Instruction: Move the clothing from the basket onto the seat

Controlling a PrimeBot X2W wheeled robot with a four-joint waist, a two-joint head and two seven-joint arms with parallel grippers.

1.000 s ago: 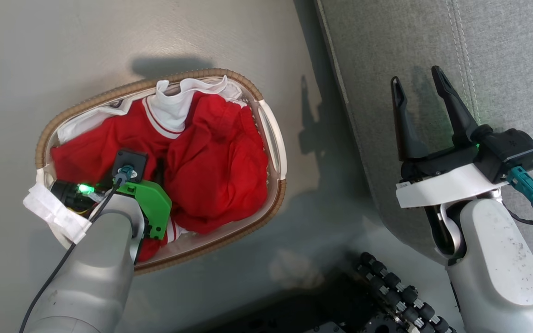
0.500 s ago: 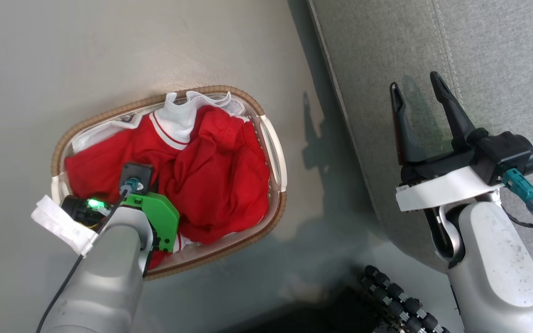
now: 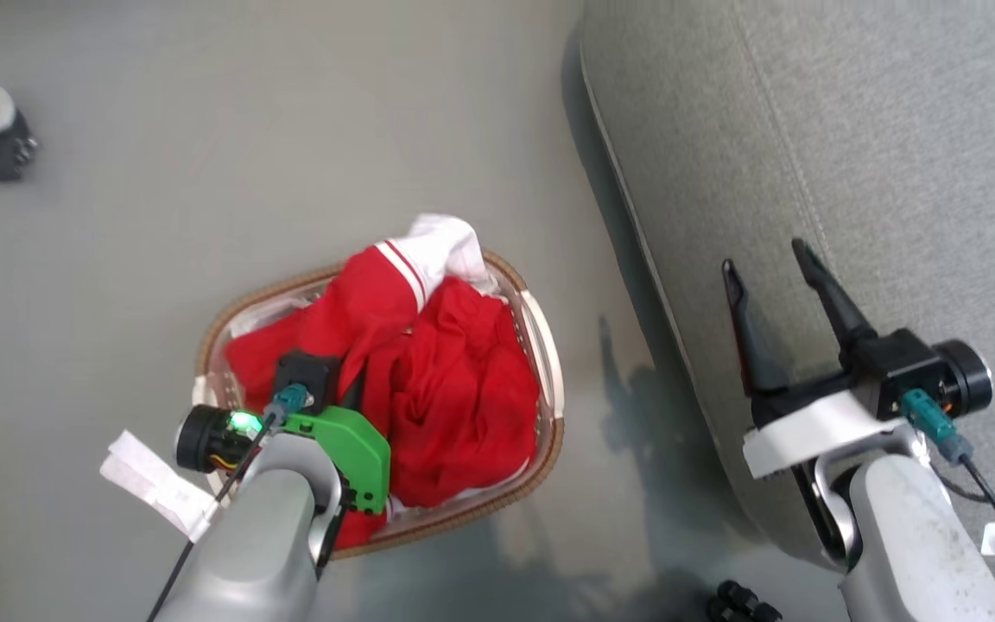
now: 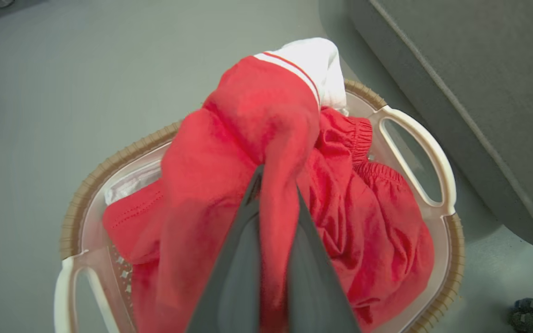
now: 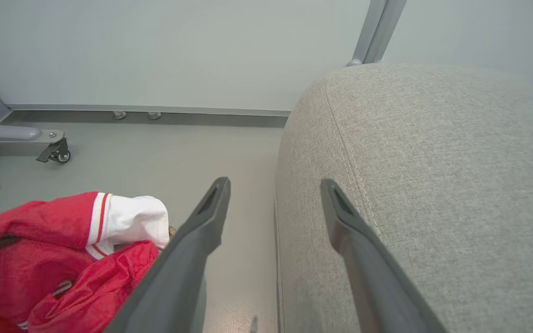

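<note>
The clothing (image 3: 463,406) lies in the basket (image 4: 118,157) on the floor (image 3: 204,173); the seat (image 3: 852,130) stands to its right

left end effector (image 4: 276,182): fingers clamped together, forearm angled downward | right end effector (image 3: 765,257): fingers spread wide

Clothing (image 4: 368,217) of soft matt red and white cloth, basket (image 4: 434,150) of smooth white plastic with brown woven rim (image 4: 456,259), seat (image 5: 433,162) of coarse grey woven cloth, floor (image 3: 290,130) smooth and faintly glossy
</note>
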